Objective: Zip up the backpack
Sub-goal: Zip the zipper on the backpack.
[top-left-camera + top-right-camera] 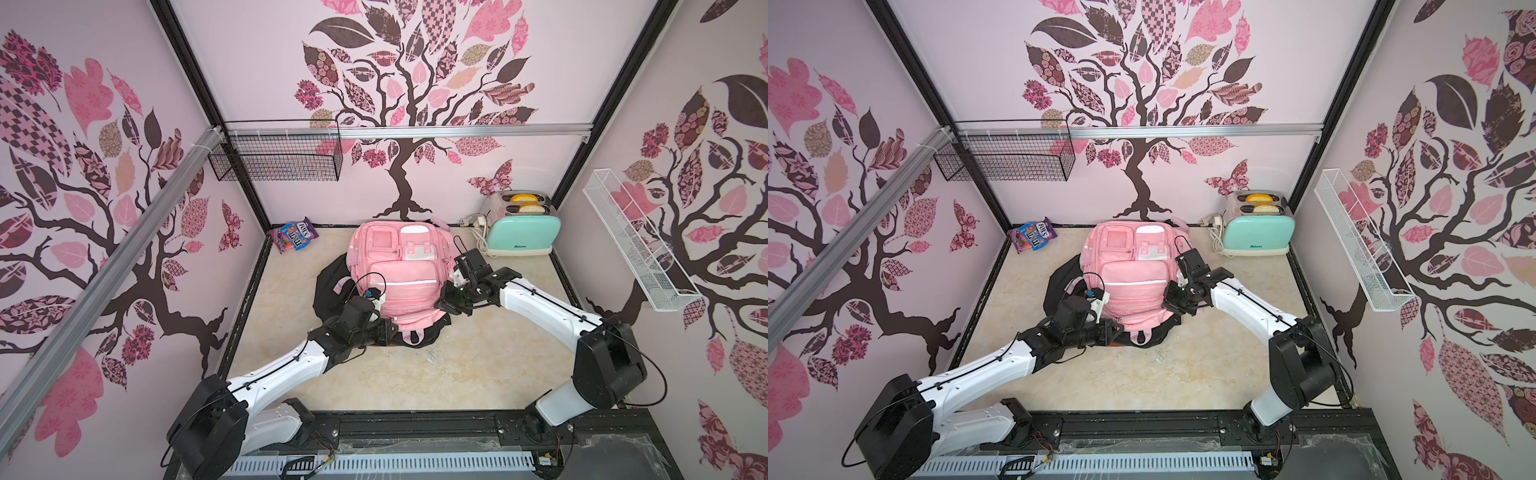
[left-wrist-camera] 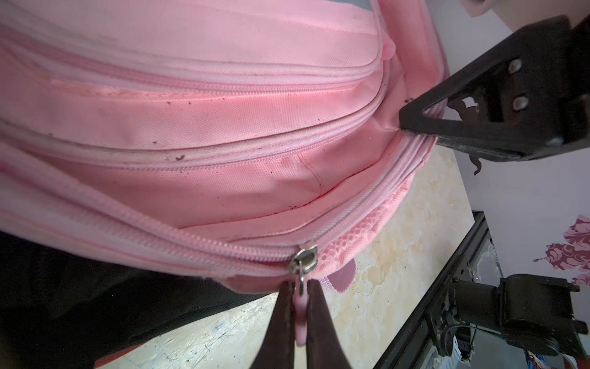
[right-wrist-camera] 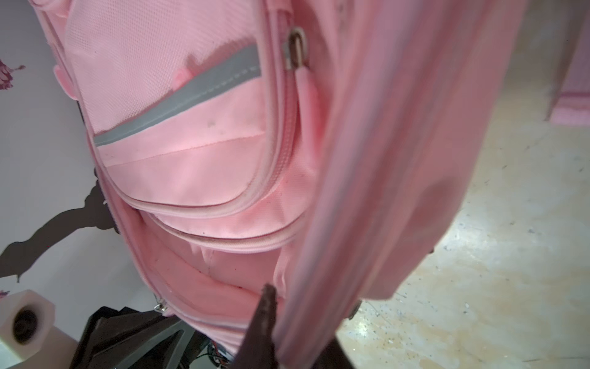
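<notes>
Pink fabric backpack (image 1: 399, 270) lies flat, front pockets up, on the beige marble-patterned tabletop (image 1: 415, 374), centre and towards the far wall, resting on a crumpled black fabric bag (image 1: 328, 286) that shows around its left and near edges. Left gripper (image 2: 300, 289) sits at the backpack's near-left corner, jaws narrow and clamped on the pink zipper pull tab (image 2: 301, 322). The tab hangs from the silver metal slider (image 2: 305, 260). The zipper teeth are meshed on one side of the slider. On the other side, running toward the right gripper, the seam gapes. Right gripper (image 1: 444, 299) is at the backpack's near-right edge. In the right wrist view a fold of the pink fabric passes between its dark fingers (image 3: 266, 319). Cannot tell whether they pinch it or only straddle it. In the left wrist view one finger tip touches the backpack's rim. Mint-green toaster (image 1: 523, 239) with two bread slices stands far right, well apart. Purple candy bag (image 1: 293, 237) leans in the far-left corner. Black wire basket (image 1: 276, 160) hangs on the far wall, white wire rack (image 1: 636, 245) on the right wall.
</notes>
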Robot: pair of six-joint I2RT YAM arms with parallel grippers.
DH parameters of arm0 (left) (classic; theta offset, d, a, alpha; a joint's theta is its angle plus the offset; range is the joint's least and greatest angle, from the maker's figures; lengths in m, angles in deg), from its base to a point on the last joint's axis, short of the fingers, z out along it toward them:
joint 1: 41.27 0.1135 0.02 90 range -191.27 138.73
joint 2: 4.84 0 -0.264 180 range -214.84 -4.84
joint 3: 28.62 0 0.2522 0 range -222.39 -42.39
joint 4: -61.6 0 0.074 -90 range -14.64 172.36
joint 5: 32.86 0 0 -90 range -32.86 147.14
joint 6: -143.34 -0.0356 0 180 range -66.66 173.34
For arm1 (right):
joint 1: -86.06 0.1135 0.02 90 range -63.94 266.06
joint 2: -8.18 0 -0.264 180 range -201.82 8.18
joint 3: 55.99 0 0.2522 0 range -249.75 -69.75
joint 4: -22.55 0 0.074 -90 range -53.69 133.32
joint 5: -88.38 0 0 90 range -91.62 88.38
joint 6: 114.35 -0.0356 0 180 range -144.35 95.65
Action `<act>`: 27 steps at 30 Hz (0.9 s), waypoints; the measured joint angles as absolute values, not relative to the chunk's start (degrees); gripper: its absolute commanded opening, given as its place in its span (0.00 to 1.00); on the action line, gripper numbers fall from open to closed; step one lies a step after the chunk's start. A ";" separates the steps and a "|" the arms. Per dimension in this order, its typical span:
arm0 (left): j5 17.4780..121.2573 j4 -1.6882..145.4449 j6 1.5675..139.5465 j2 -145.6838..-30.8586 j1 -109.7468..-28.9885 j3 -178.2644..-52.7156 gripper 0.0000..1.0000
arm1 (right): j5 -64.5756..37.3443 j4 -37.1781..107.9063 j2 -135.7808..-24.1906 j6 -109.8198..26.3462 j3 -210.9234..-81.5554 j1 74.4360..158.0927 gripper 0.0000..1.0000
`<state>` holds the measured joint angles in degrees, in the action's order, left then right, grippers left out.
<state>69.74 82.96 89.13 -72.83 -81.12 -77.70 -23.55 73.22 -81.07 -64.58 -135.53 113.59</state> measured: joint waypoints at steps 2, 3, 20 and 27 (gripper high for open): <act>69.61 83.04 89.13 -73.16 -81.15 -77.70 0.00 | -24.58 71.19 -81.38 -66.22 -134.50 113.57 0.44; 69.61 83.06 89.15 -73.29 -81.12 -77.70 0.00 | -25.15 70.16 -81.42 -67.12 -134.00 113.48 0.58; 68.47 83.06 89.61 -74.34 -81.08 -77.70 0.00 | -28.51 63.17 -82.43 -81.19 -130.74 122.29 0.70; 68.80 83.26 89.59 -74.34 -81.12 -77.70 0.00 | -29.06 61.53 -81.38 -86.11 -127.64 124.26 0.70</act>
<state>68.80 83.26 89.59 -74.34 -81.12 -77.70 -29.06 61.53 -81.38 -86.11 -127.64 124.26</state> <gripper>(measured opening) 0.082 0.702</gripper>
